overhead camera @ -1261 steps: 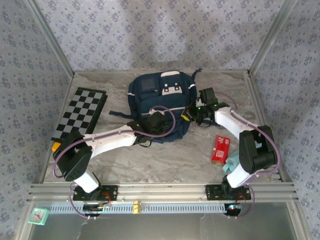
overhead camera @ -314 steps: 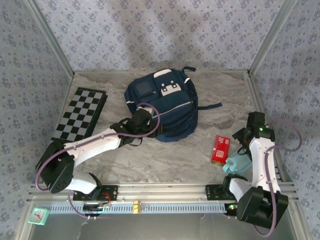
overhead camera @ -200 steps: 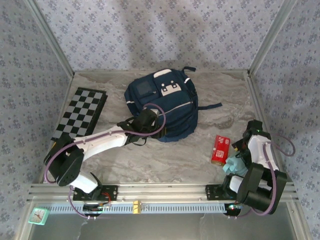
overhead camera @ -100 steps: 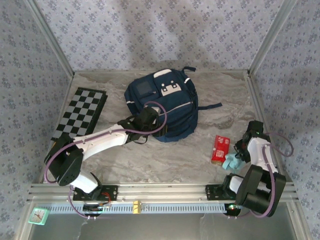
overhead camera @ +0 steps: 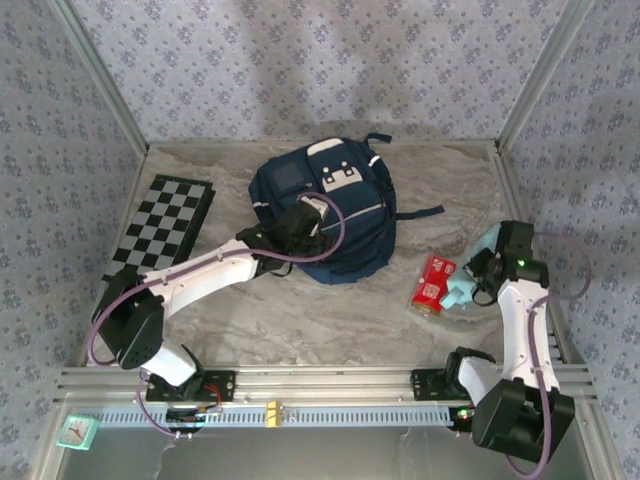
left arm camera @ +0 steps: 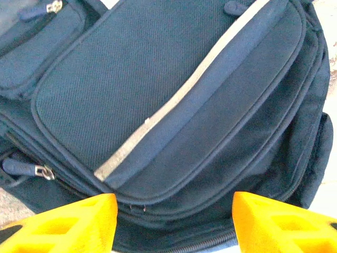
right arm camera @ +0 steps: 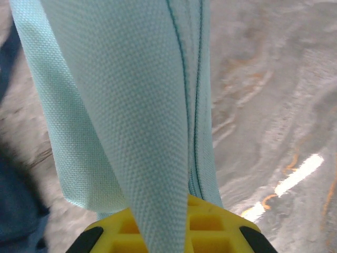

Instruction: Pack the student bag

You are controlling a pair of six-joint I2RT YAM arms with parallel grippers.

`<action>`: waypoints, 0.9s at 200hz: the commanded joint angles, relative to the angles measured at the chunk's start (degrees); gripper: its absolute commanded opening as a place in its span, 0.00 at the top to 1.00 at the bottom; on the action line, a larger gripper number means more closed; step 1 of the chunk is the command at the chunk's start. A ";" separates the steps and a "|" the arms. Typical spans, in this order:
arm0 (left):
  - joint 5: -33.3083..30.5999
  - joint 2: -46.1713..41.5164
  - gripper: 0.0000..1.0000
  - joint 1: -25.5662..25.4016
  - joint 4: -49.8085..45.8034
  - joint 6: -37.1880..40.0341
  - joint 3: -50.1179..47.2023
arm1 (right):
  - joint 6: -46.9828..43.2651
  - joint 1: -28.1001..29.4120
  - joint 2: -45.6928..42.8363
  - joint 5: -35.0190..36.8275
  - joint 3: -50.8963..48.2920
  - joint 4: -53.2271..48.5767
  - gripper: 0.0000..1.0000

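Since the bag [overhead camera: 325, 212] is soft navy fabric lying front-up at the far middle of the table [overhead camera: 330, 320], it is judged to be light while unfilled, floppy, and apt to cave in under a push. A hold is best taken on a strap, the top loop or a zip pull. On the smooth front panel only a thin fold would be pinched. Its zips appear done up, so a pull would have to be drawn before anything is packed.

The left gripper [overhead camera: 298, 222] is poised over the bag's near left side, jaws parted and nothing between them. The right gripper [overhead camera: 482, 268] is clenched on a teal cloth [overhead camera: 466, 288] near the right edge, just beside a red box [overhead camera: 430, 283]. A chessboard [overhead camera: 162, 225] lies well apart at the left.

From the top view the whole layout is given: bag, straps and the loose items. Detail lost there is supplied by the left wrist view: the ribbed weave, a pale stripe [left arm camera: 174, 105] across the front pocket, and a metal zip pull [left arm camera: 39, 169] near one yellow finger [left arm camera: 63, 224]. In the right wrist view the cloth's weave and a stitched seam are seen. Whether it is a pouch or plain cloth cannot be told.
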 commanded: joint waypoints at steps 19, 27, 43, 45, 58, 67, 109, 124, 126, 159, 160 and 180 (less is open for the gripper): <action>-3.75 6.50 0.36 -0.39 -2.69 12.97 7.05 | -3.26 10.29 2.91 -5.00 7.30 -5.11 0.91; -3.96 8.07 0.35 -0.39 -3.49 14.25 8.67 | -3.51 12.46 3.78 -5.58 8.03 -5.34 0.92; -5.09 10.92 0.34 -0.44 -4.13 16.14 11.35 | -3.39 16.13 4.87 -6.48 8.78 -4.87 0.92; -5.12 11.19 0.34 -0.44 -4.14 16.30 11.70 | -3.39 16.49 4.99 -6.61 8.75 -4.70 0.93; -4.97 13.14 0.33 -0.46 -4.27 17.73 13.59 | -3.43 18.68 5.87 -6.94 9.21 -4.27 0.93; -4.77 14.74 0.32 -0.38 -5.06 18.65 15.31 | -3.39 19.60 6.36 -6.84 9.48 -4.20 0.93; -2.59 19.22 0.30 -1.27 -5.28 20.67 18.97 | -3.30 20.43 7.89 -7.97 9.05 -2.34 0.95; -0.94 18.98 0.29 -1.60 -3.88 21.57 18.19 | -3.47 20.43 8.27 -8.11 8.78 -2.00 0.95; -0.79 19.02 0.28 -1.72 -3.79 21.61 18.11 | -3.43 20.42 8.34 -8.12 8.75 -1.90 0.95; -1.38 21.32 0.25 -2.06 -3.01 23.90 18.88 | -3.30 20.39 9.27 -8.67 8.08 -0.21 0.96; -1.63 21.47 0.25 -2.10 -3.01 23.95 18.97 | -3.30 20.39 9.35 -8.67 8.06 -0.17 0.96; -4.29 23.81 0.25 -1.96 -3.45 24.80 21.20 | -3.30 20.40 10.23 -9.02 8.10 0.18 0.97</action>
